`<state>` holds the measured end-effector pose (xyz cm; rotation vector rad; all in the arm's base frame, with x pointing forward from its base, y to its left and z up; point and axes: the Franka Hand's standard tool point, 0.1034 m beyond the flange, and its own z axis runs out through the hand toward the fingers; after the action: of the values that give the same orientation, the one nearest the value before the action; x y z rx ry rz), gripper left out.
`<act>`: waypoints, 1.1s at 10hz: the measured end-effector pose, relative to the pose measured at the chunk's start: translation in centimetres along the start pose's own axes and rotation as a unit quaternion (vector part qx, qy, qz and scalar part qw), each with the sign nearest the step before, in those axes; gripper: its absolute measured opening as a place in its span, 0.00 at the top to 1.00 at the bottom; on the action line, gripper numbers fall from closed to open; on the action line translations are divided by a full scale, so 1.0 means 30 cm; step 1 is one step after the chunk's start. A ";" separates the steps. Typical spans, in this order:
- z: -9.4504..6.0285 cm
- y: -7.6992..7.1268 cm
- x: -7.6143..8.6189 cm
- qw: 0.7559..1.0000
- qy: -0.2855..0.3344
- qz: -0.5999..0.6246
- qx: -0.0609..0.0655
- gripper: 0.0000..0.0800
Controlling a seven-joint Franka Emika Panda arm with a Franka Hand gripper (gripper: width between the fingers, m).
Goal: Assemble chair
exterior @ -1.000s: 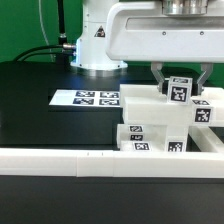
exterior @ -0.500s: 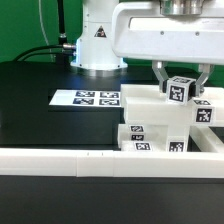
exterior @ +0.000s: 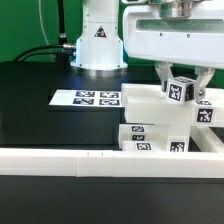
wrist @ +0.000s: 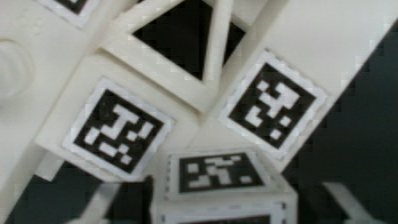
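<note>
- The chair point(exterior: 160, 125) stands part-built on the dark surface point(exterior: 40, 110), at the exterior view's right, close against the long white rail point(exterior: 90, 160) that runs along the front.
- It looks to be hard, chunky white plastic: stiff, probably light, and smooth enough to slip under a weak pinch. Nothing about it suggests it would bend or crush.
- A small cube-like block point(exterior: 180, 89) with a black-and-white tag sits on top of the stack, directly between the two fingers point(exterior: 166, 72).
- The fingers stand on either side of that block, and a thin gap seems to show on each side, so I judge them spread slightly and not pinching it; the picture is too coarse to be sure.
- The block's flat opposite sides are the sensible place to take hold, squarely and low enough that it cannot twist out.
- The wrist view shows tagged faces point(wrist: 125, 125) and an open frame point(wrist: 178, 40) of the chair from close above; which piece is which there is hard to tell.
- The printed sheet of tags point(exterior: 87, 98) lies flat on the surface, just beside the chair on the exterior view's left.
- Room is tight: the rail in front and the arm's base point(exterior: 98, 45) behind leave free surface mostly toward the exterior view's left.
</note>
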<state>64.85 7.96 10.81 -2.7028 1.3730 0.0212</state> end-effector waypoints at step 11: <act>-0.012 0.000 0.000 0.880 -0.004 -0.475 -0.023 0.19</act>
<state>64.84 7.92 11.17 -3.0735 -0.0778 -0.0181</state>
